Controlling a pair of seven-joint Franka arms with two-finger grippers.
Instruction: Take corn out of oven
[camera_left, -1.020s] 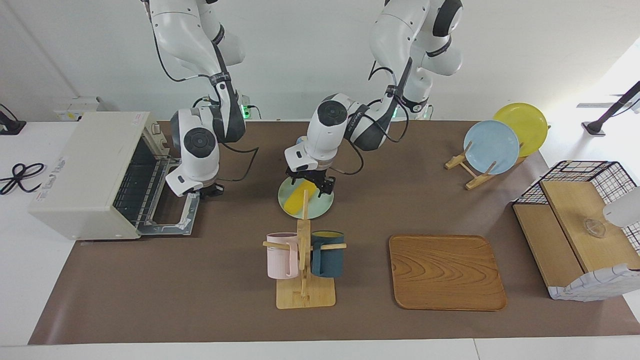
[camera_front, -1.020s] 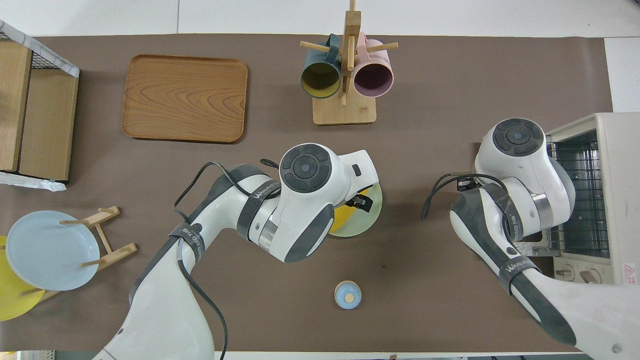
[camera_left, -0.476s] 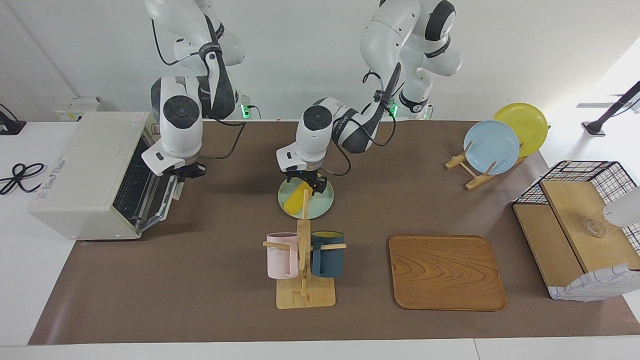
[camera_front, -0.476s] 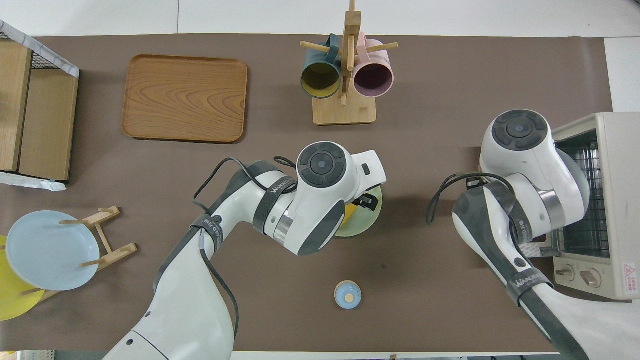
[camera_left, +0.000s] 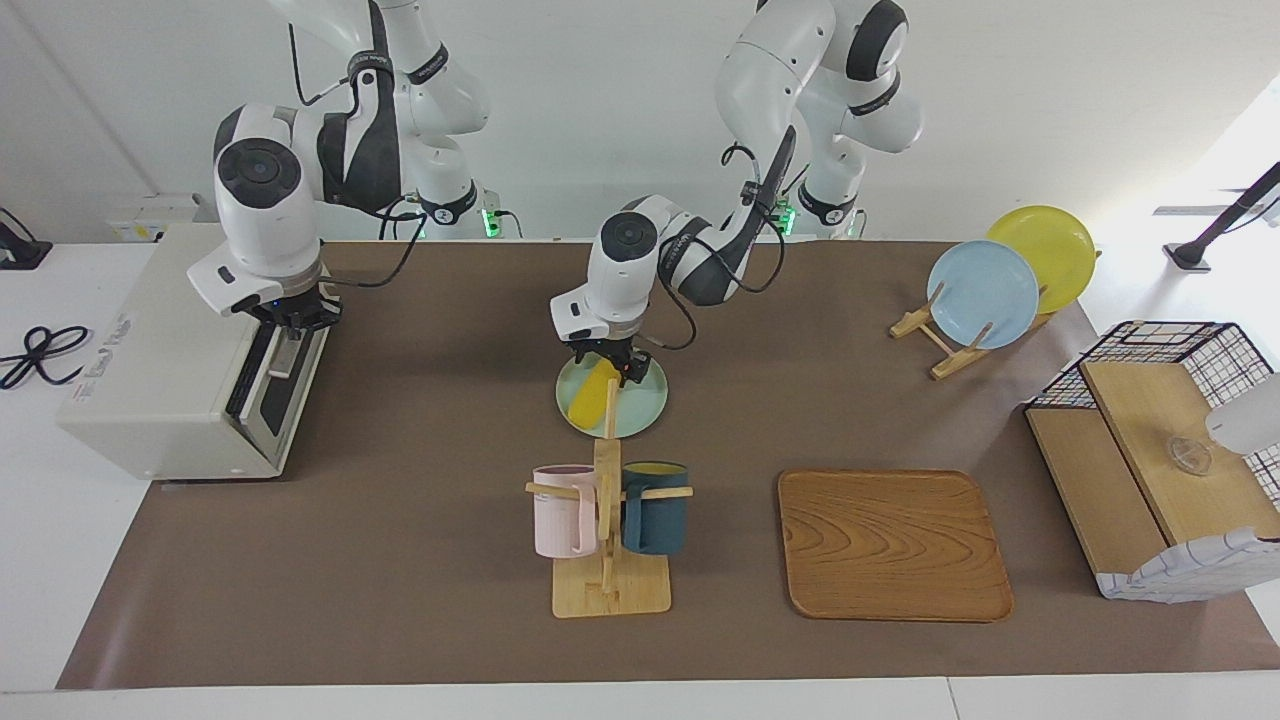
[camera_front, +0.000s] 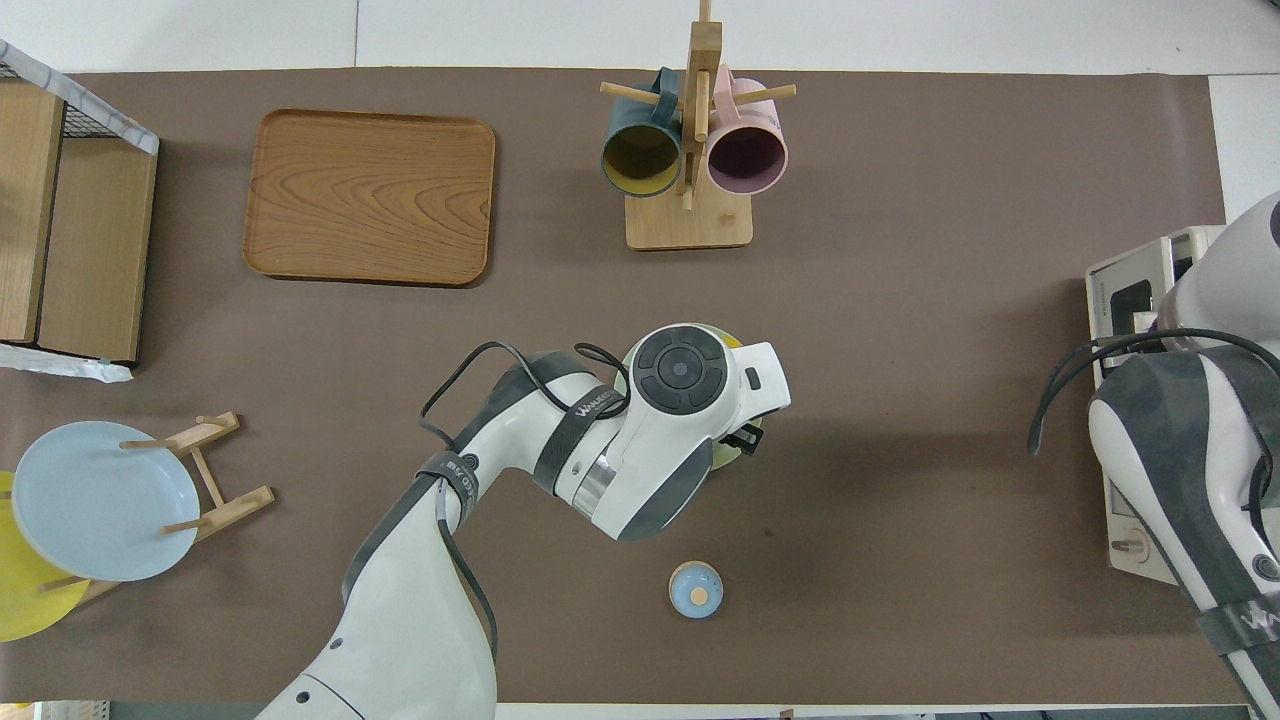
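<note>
The yellow corn (camera_left: 592, 398) lies on a pale green plate (camera_left: 640, 410) at the middle of the table, outside the oven. My left gripper (camera_left: 605, 365) is open just over the end of the corn nearer to the robots. In the overhead view the left arm's hand covers the corn, and only the plate's rim (camera_front: 733, 458) shows. The off-white oven (camera_left: 150, 350) stands at the right arm's end of the table, its dark glass door (camera_left: 285, 385) almost upright. My right gripper (camera_left: 292, 325) is at the door's top edge.
A wooden mug rack (camera_left: 608, 590) with a pink and a dark blue mug stands farther from the robots than the plate. A wooden tray (camera_left: 893, 545), a plate stand (camera_left: 940, 345) with a blue and a yellow plate, a wire-frame shelf (camera_left: 1160, 450) and a small blue round object (camera_front: 695, 588) are also here.
The right gripper swung the oven door up from lying flat open to nearly shut. The left gripper came down a little at the corn, which stays on the plate.
</note>
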